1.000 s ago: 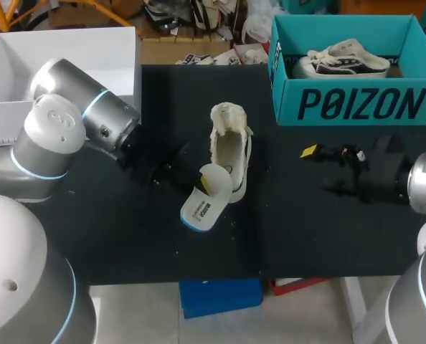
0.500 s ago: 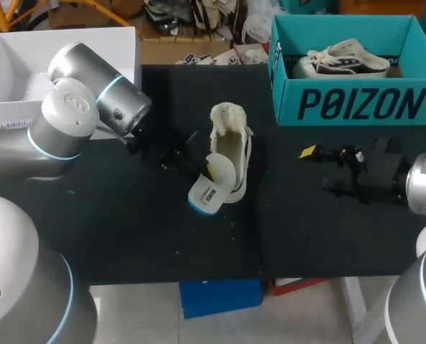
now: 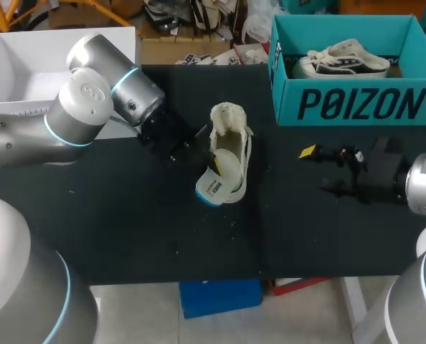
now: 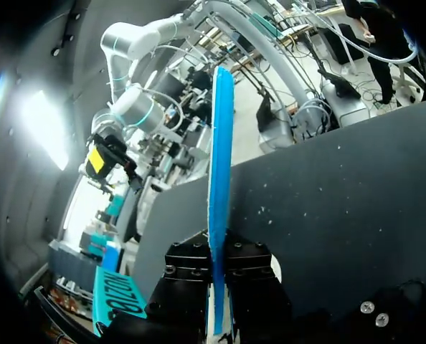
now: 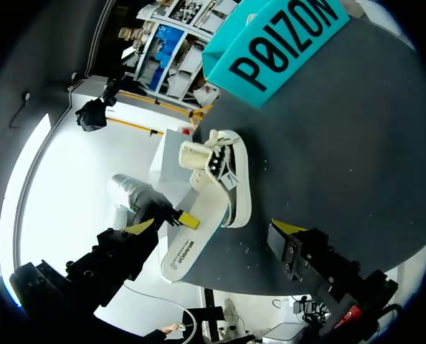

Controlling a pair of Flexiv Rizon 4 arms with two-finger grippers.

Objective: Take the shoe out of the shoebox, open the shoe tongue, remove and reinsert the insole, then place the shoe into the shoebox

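Head view: insole [image 3: 215, 183] pinched in left hand [image 3: 211, 167] (partly over shoe [image 3: 232, 147]).

Your left gripper [image 3: 201, 143] met the insole [image 3: 214, 188] sticking out of the shoe's [image 3: 231, 136] near end; your right gripper [image 3: 318, 169] sat well to the right.

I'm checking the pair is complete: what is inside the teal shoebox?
One white shoe with a dark stripe lies in the teal shoebox; its front wall hides the floor.
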